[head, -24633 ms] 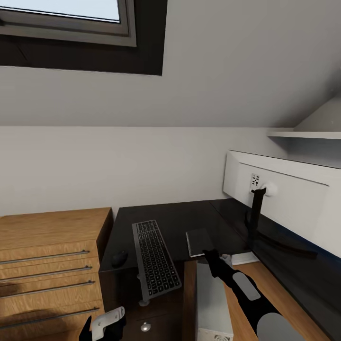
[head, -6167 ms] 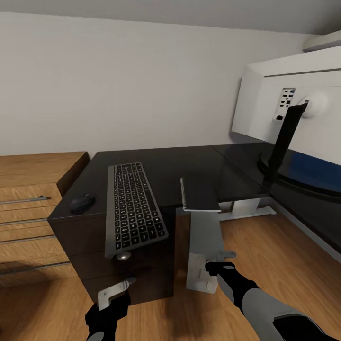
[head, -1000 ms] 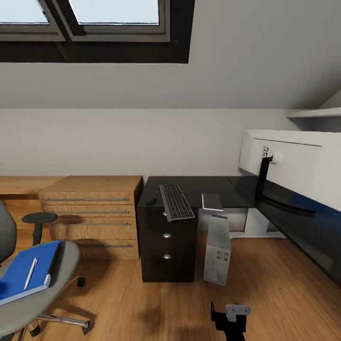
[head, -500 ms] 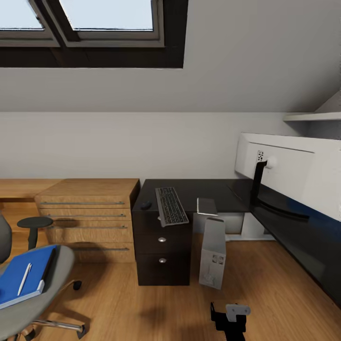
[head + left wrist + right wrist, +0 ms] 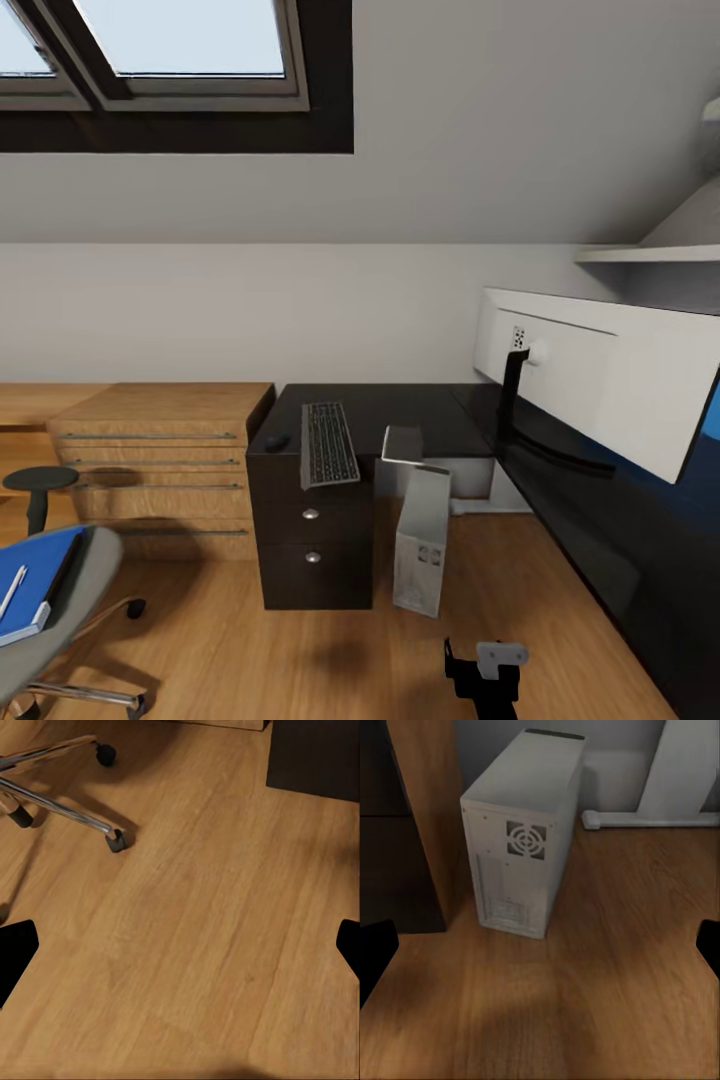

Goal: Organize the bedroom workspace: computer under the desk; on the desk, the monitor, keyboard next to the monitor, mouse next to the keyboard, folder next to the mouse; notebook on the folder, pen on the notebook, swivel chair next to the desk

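Both grippers spread open over wood floor, computer (image 5: pixel 521 832) upright beside desk (image 5: pixel 400 415), folder (image 5: pixel 30 590), apparently pen (image 5: pixel 12 590) on top

Desk (image 5: pixel 420 405) carries keyboard (image 5: pixel 328 443), mouse (image 5: pixel 276 441), notebook (image 5: pixel 403 444), monitor (image 5: pixel 600 385).

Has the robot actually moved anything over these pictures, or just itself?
Just itself: it backed away from the desk and the view swung right, sliding the swivel chair toward the left edge. Keyboard, mouse, notebook, computer and folder lie as before.

computer (image 5: pixel 421 540) blocks the desk (image 5: pixel 390 412) opening
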You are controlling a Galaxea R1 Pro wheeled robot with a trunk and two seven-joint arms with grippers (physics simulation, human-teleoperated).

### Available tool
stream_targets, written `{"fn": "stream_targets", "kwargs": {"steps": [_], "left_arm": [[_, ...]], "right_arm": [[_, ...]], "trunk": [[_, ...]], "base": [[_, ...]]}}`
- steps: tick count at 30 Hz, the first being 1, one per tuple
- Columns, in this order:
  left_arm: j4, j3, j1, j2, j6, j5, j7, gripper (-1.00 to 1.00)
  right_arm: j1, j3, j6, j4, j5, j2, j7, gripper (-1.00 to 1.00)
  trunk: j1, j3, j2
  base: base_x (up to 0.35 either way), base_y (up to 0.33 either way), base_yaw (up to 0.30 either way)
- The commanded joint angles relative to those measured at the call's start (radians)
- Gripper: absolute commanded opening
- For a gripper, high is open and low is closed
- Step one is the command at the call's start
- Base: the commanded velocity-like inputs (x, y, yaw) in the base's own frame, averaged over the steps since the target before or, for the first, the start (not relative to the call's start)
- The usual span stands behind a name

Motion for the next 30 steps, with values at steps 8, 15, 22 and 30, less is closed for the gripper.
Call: {"fn": "stream_targets", "kwargs": {"steps": [8, 15, 22, 30], "left_arm": [[-0.002, -0.004, -0.001, 0.001, -0.028, 0.01, 0.003, 1.0], [-0.002, -0.004, -0.001, 0.001, -0.031, 0.011, 0.003, 1.0], [-0.001, -0.004, -0.001, 0.002, -0.032, 0.012, 0.002, 1.0], [0.062, -0.006, -0.001, -0.022, -0.032, 0.008, -0.003, 1.0]], "right_arm": [[-0.001, 0.009, -0.001, 0.002, -0.003, 0.002, -0.008, 1.0], [-0.001, 0.008, -0.001, 0.002, -0.003, 0.002, -0.008, 1.0], [-0.001, 0.008, 0.0, 0.002, -0.003, 0.002, -0.007, 1.0], [-0.001, 0.008, 0.0, 0.003, -0.002, 0.002, -0.007, 1.0]], "trunk": [[-0.031, 0.024, 0.056], [-0.058, 0.046, 0.105], [-0.085, 0.068, 0.154], [-0.115, 0.093, 0.21]], "base": [[0.0, -0.07, 0.108], [0.0, -0.008, 0.234], [0.0, -0.001, 0.097], [0.0, 0.0, 0.012]]}}
